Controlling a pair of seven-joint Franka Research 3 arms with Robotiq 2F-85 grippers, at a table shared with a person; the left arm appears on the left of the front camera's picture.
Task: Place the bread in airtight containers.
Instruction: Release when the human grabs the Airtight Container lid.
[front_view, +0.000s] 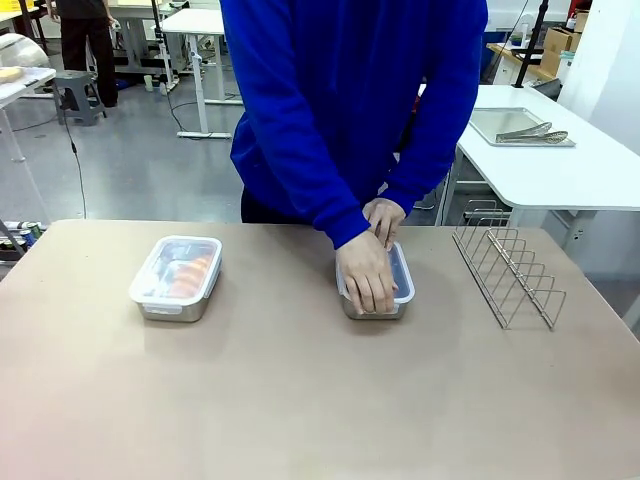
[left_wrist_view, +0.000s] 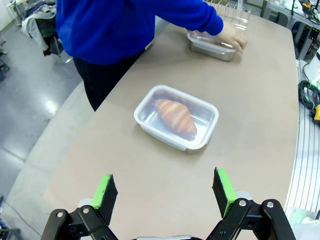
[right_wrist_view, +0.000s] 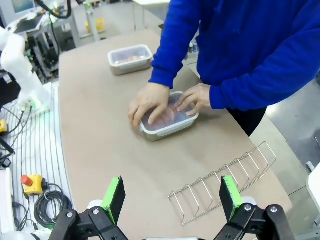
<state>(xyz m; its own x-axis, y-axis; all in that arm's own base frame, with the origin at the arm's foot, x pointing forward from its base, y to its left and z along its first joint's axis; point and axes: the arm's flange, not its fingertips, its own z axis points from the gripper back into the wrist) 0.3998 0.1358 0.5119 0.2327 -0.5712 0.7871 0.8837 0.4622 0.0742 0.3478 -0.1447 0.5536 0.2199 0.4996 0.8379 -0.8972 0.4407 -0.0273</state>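
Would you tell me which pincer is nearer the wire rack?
Right. The right pincer hovers just short of the wire rack; the left pincer faces the other container.

Near table half open — person's hands (front_view: 367, 268) cover right container (front_view: 400, 290).

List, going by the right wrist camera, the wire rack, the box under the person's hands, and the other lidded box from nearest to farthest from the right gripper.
From the right gripper:
1. Wire rack, just ahead.
2. Box under the person's hands, mid-table.
3. Other lidded box, far end.
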